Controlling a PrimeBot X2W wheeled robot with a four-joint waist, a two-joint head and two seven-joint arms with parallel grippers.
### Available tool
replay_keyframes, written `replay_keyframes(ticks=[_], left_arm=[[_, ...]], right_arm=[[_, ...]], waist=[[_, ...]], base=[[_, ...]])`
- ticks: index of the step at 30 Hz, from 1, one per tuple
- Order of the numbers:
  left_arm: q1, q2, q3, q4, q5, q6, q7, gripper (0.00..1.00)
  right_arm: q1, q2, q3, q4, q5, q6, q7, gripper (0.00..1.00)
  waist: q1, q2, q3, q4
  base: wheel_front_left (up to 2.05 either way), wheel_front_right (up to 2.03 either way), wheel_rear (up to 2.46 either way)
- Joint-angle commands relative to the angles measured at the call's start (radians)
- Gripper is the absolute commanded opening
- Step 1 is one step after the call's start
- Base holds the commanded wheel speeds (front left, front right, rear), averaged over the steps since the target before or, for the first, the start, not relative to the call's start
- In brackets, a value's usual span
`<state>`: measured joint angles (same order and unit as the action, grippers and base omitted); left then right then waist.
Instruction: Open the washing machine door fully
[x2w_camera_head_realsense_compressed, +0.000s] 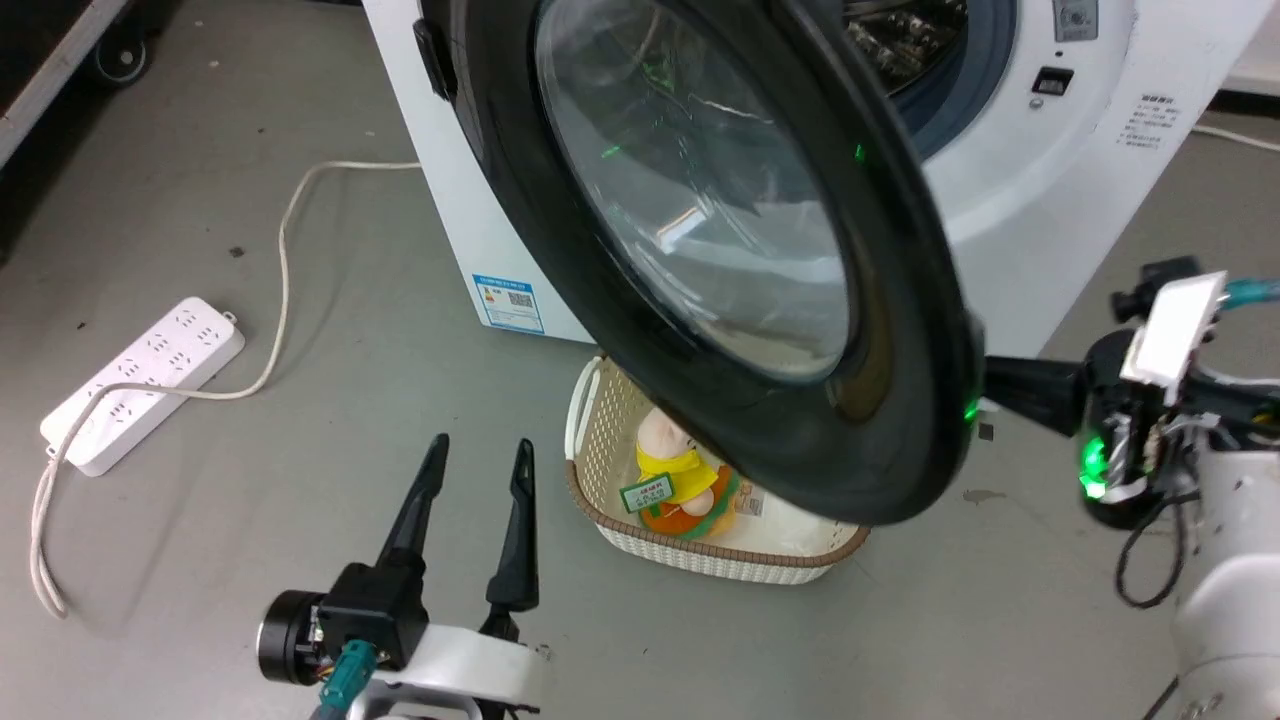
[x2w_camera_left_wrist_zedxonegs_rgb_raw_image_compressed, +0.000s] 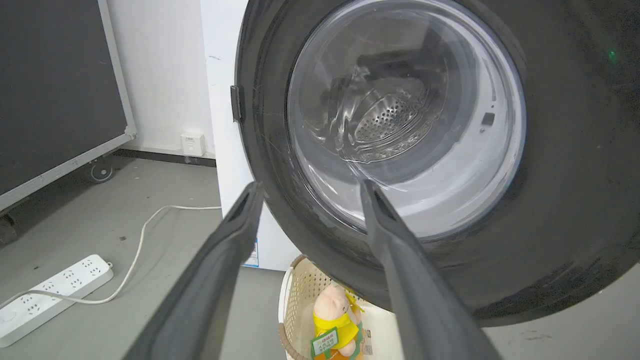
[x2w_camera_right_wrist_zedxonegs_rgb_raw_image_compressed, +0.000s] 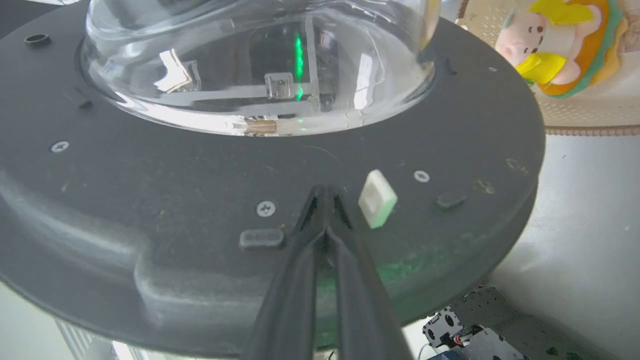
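Note:
The washing machine door (x2w_camera_head_realsense_compressed: 905, 300), a glossy black ring around a clear bulging glass bowl, stands swung partly out from the white washing machine (x2w_camera_head_realsense_compressed: 1050, 200), with the drum opening (x2w_camera_head_realsense_compressed: 920, 50) showing behind it. My right gripper (x2w_camera_head_realsense_compressed: 990, 390) is shut with nothing in it. Its tips rest against the door's inner face (x2w_camera_right_wrist_zedxonegs_rgb_raw_image_compressed: 150, 200) near the free edge, beside a white latch piece (x2w_camera_right_wrist_zedxonegs_rgb_raw_image_compressed: 377, 198). My left gripper (x2w_camera_head_realsense_compressed: 480, 445) is open and holds nothing. It is low in front of the door's outer face (x2w_camera_left_wrist_zedxonegs_rgb_raw_image_compressed: 565, 175) and clear of it.
A cream basket (x2w_camera_head_realsense_compressed: 700, 560) holding a plush toy (x2w_camera_head_realsense_compressed: 680, 470) sits on the floor under the door. A white power strip (x2w_camera_head_realsense_compressed: 140, 380) and its cable (x2w_camera_head_realsense_compressed: 285, 240) lie at the left. A dark wheeled panel (x2w_camera_left_wrist_zedxonegs_rgb_raw_image_compressed: 55, 90) stands by the wall.

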<state>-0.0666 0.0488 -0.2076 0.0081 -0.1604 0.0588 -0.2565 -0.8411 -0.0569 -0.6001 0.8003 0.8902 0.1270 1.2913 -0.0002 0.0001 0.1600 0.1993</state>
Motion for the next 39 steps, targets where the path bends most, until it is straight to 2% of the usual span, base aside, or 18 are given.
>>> replay_keyframes(ticks=[1,7,11,16,20,23,24,25,30,31,33,39], left_arm=[[0.014,0.001,-0.002,0.004,0.002,-0.001,-0.005,1.00],[0.035,0.001,-0.010,0.010,0.001,-0.005,-0.005,1.00],[0.042,0.001,-0.008,0.018,0.001,-0.014,-0.005,1.00],[0.051,0.001,-0.010,0.024,0.004,-0.021,-0.005,1.00],[0.055,0.001,-0.010,0.029,0.003,-0.023,-0.005,1.00],[0.060,0.001,-0.003,0.030,0.001,-0.027,-0.005,1.00],[0.062,0.001,0.001,0.030,0.000,-0.029,-0.005,1.00],[0.065,0.001,0.005,0.031,-0.001,-0.031,-0.005,1.00],[0.077,0.001,0.033,0.038,-0.009,-0.056,-0.005,1.00],[0.080,0.001,0.055,0.042,-0.016,-0.071,-0.005,1.00],[0.082,0.001,0.067,0.048,-0.024,-0.085,-0.005,1.00],[0.082,0.001,0.128,0.049,-0.041,-0.109,-0.005,1.00]], right_arm=[[0.029,0.007,0.032,0.010,0.053,0.004,-0.001,0.00],[0.127,0.007,0.282,-0.008,0.296,0.004,-0.018,0.00],[0.219,0.007,0.476,-0.084,0.475,0.004,-0.070,0.00],[0.343,0.007,0.702,-0.208,0.623,0.004,-0.179,0.00],[0.390,0.007,0.796,-0.256,0.673,0.004,-0.255,0.00],[0.400,0.007,0.800,-0.285,0.671,0.004,-0.336,0.00],[0.401,0.005,0.790,-0.293,0.662,0.004,-0.364,0.33],[0.403,0.000,0.781,-0.300,0.652,0.004,-0.386,0.99],[0.433,-0.051,0.737,-0.410,0.557,0.004,-0.518,1.00],[0.467,-0.096,0.710,-0.532,0.444,0.004,-0.659,1.00],[0.502,-0.121,0.691,-0.613,0.344,0.004,-0.795,1.00],[0.629,-0.228,0.701,-0.767,-0.006,0.004,-1.183,1.00]], waist=[[0.0002,-0.0001,-0.010,0.003],[0.0002,-0.0001,-0.026,0.014],[0.0002,-0.0001,-0.034,0.025],[0.0002,-0.0001,-0.042,0.033],[0.0002,-0.0001,-0.048,0.036],[0.0002,-0.0001,-0.058,0.031],[0.0002,-0.0001,-0.063,0.029],[0.0002,-0.0001,-0.068,0.025],[0.0002,-0.0001,-0.093,-0.001],[0.0002,-0.0001,-0.106,-0.022],[0.0002,-0.0001,-0.115,-0.034],[0.0002,-0.0001,-0.133,-0.082]], base=[[0.00,0.00,0.00],[0.00,0.00,0.00],[0.00,0.00,0.00],[0.00,0.00,0.00],[0.00,0.00,0.00],[0.00,0.00,0.00],[0.00,0.00,0.00],[0.00,0.00,0.00],[0.00,0.00,0.00],[0.00,0.00,0.00],[0.00,0.00,0.00],[0.00,0.00,0.00]])
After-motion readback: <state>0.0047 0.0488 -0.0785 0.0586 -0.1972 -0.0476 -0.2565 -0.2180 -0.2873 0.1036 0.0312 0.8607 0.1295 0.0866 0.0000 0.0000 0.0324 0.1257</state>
